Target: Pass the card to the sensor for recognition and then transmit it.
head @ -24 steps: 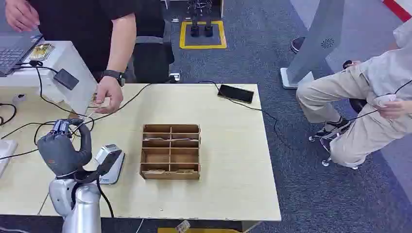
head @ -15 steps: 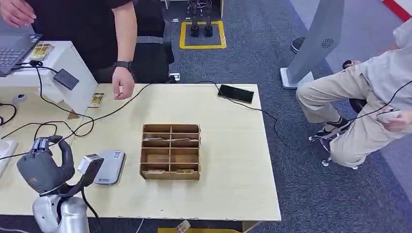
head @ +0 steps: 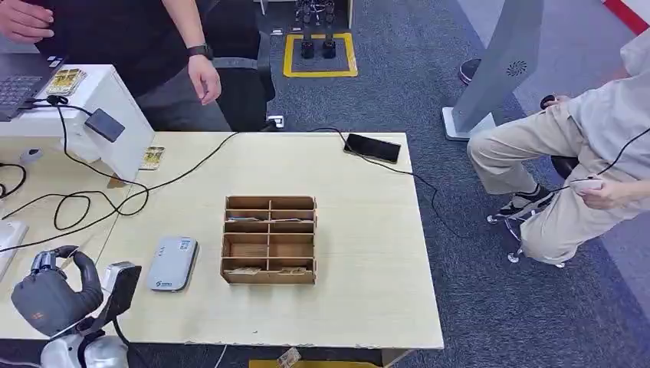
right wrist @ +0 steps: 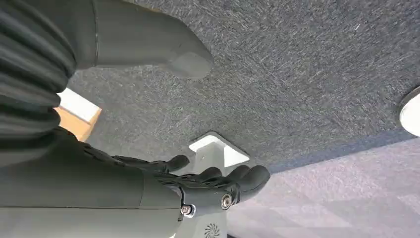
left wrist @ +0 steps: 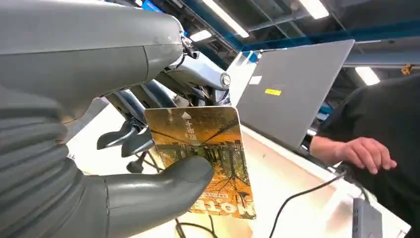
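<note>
My thumb covers the lower corner of the card, and the print there is hidden. In the head view my left hand sits at the bottom edge, its arm cut off, and the card behind my fingers is too hidden to make out. The sensor just beyond my fingers carries a label too small to read. Small cards in the organizer past it are unreadable. The person across from my fingers is cut off by the top edge. My right hand is cut off at the picture's left edge; its fingertips partly cover the white base of a grey stand.
</note>
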